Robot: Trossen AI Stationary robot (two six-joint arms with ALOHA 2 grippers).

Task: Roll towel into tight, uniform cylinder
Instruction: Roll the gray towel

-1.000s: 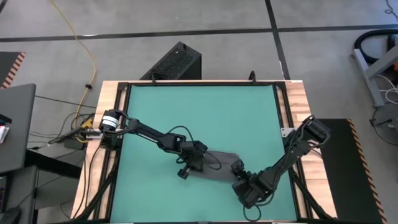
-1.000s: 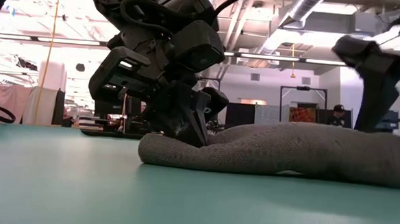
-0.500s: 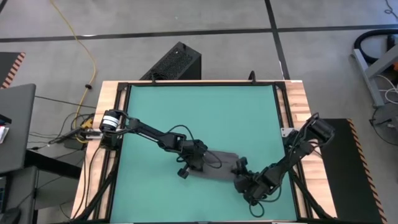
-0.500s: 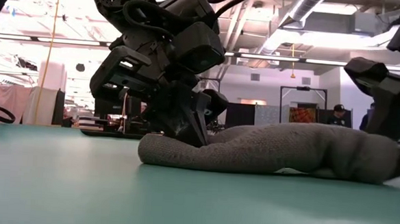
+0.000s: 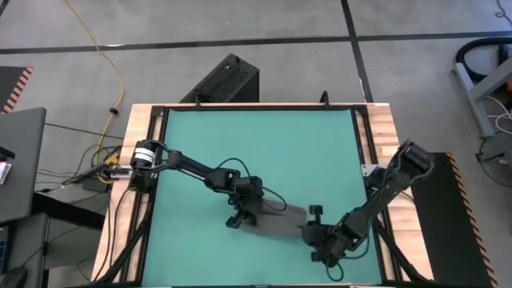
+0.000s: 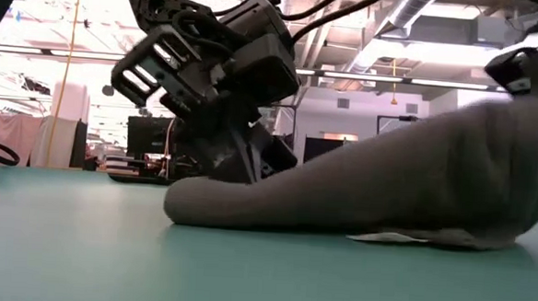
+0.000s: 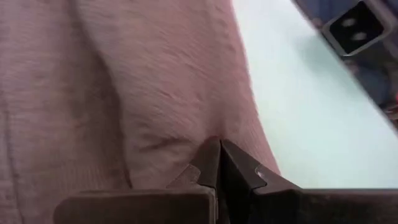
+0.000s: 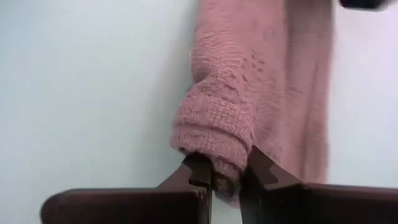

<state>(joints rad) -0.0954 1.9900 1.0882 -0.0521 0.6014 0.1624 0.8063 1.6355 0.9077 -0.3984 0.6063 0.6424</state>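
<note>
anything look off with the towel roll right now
Yes: the towel is uneven, thick and lifted at the right gripper end, tapering flat toward the left gripper, more wedge than cylinder.

The towel (image 5: 276,222) lies on the mat (image 5: 256,144), on the front part of the mat, a little right of the middle. The left gripper (image 5: 244,214) sits on the towel's left end. The right gripper (image 5: 314,234) is at the towel's right end, and that end sits higher than the left end. A black box (image 5: 226,80) stands on the floor behind the table (image 5: 384,136).
</note>
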